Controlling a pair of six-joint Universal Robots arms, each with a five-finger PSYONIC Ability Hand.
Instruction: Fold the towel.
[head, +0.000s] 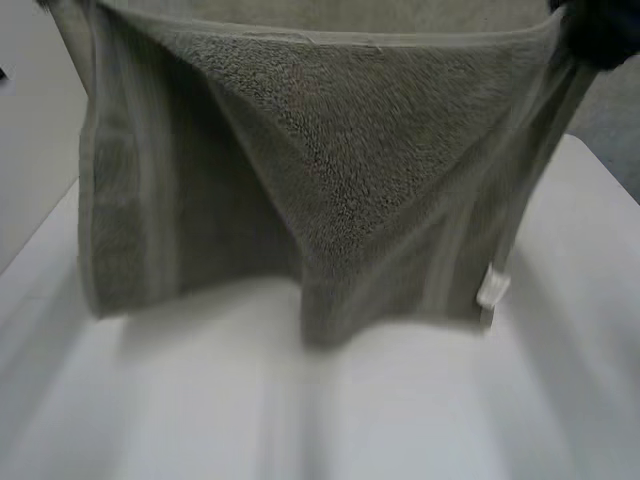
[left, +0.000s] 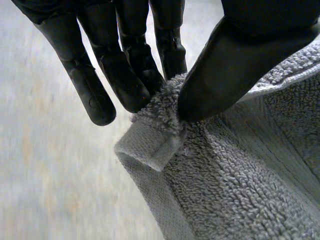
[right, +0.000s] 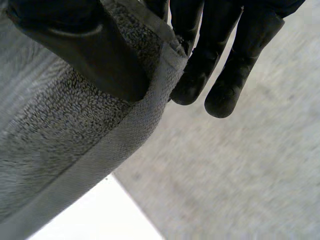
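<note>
A grey-green terry-cloth towel (head: 330, 170) is hanging spread out above the white table (head: 400, 420), held up by its two upper corners, with its lower edge reaching down to the tabletop or just over it; which of the two cannot be told. In the head view the black right hand (head: 605, 30) is gripping the corner at about 1 o'clock of the towel, and a small white label (head: 492, 288) is dangling at about 4 o'clock. A loose diagonal fold is sagging across the middle of the cloth. The left wrist view shows the black left hand (left: 225, 70) pinching the other upper corner, thumb pressing the bunched hem against the fingers (left: 125, 70). In the right wrist view the right hand is clamping its corner the same way, thumb on the looped face and fingers (right: 220, 55) behind the flat hem band. The towel is looking soft, limp and fairly light, not fragile, and its rough pile is likely giving good grip. The firmer hemmed corners are probably the best places to hold, since the middle is drooping freely.
</note>
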